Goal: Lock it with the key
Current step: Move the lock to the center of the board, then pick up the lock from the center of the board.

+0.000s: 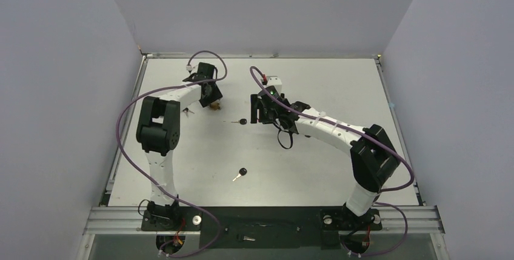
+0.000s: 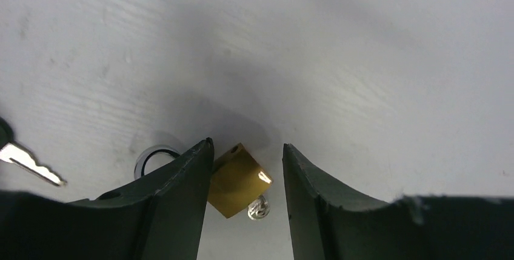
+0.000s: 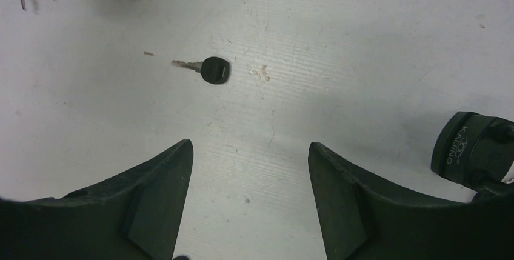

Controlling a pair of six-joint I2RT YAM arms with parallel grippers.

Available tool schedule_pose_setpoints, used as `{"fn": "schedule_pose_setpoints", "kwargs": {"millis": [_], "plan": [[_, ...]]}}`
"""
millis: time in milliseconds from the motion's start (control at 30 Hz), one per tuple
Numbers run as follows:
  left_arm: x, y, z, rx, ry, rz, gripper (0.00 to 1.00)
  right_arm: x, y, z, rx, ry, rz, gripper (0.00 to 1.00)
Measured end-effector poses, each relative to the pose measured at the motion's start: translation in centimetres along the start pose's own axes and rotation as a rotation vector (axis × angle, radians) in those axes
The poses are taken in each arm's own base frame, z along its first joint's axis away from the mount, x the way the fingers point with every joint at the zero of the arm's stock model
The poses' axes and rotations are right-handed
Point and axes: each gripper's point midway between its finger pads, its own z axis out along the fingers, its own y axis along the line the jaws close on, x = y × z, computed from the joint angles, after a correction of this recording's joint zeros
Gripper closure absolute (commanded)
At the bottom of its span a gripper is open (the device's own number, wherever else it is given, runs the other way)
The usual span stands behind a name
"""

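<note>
A small brass padlock (image 2: 239, 180) lies tilted on the white table between the fingers of my left gripper (image 2: 247, 145), with its silver shackle (image 2: 257, 208) pointing toward the wrist. The left finger touches the padlock and the right finger stands apart, so the jaws are open around it. From above, the padlock (image 1: 214, 106) sits just under my left gripper (image 1: 212, 98). A black-headed key (image 3: 209, 69) lies flat ahead of my open, empty right gripper (image 3: 250, 151). From above, that key (image 1: 242, 121) is just left of my right gripper (image 1: 257, 114).
A second black-headed key (image 1: 240, 174) lies nearer the arm bases. A key ring (image 2: 151, 154) and another key (image 2: 27, 162) lie left of the padlock. A black cylindrical fitting (image 3: 470, 148) shows at the right of the right wrist view. Grey walls enclose the table (image 1: 339, 90).
</note>
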Motion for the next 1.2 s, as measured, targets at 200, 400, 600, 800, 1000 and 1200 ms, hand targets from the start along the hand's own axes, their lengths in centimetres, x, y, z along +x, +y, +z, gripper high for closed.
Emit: {"fn": "schedule_pose_setpoints", "kwargs": {"millis": [200,400,600,800,1000,1200], "plan": [[5.5,-1.2,-3.0,0.068,0.020,0.000,0.58,2.0,-0.9,-0.1,0.001,0.029,-0.005,0.35],[11.8,-2.4,-6.9,0.168,0.094,-0.005,0.57,3.3,-1.7,-1.0,-0.013,0.034,-0.002,0.35],[12.1,-0.1,-9.8,0.146,0.119,0.002,0.57,3.2,-0.9,-0.9,-0.030,0.028,-0.025,0.36],[6.7,1.4,-12.5,0.182,0.016,-0.065,0.57,0.5,2.3,2.1,-0.070,0.014,-0.046,0.44],[3.5,4.8,-13.5,0.167,-0.028,-0.152,0.57,0.4,6.0,5.9,-0.098,0.041,-0.014,0.55],[2.3,4.7,-15.6,0.225,-0.046,-0.157,0.57,2.9,7.2,8.4,-0.063,0.101,0.054,0.63]]}}
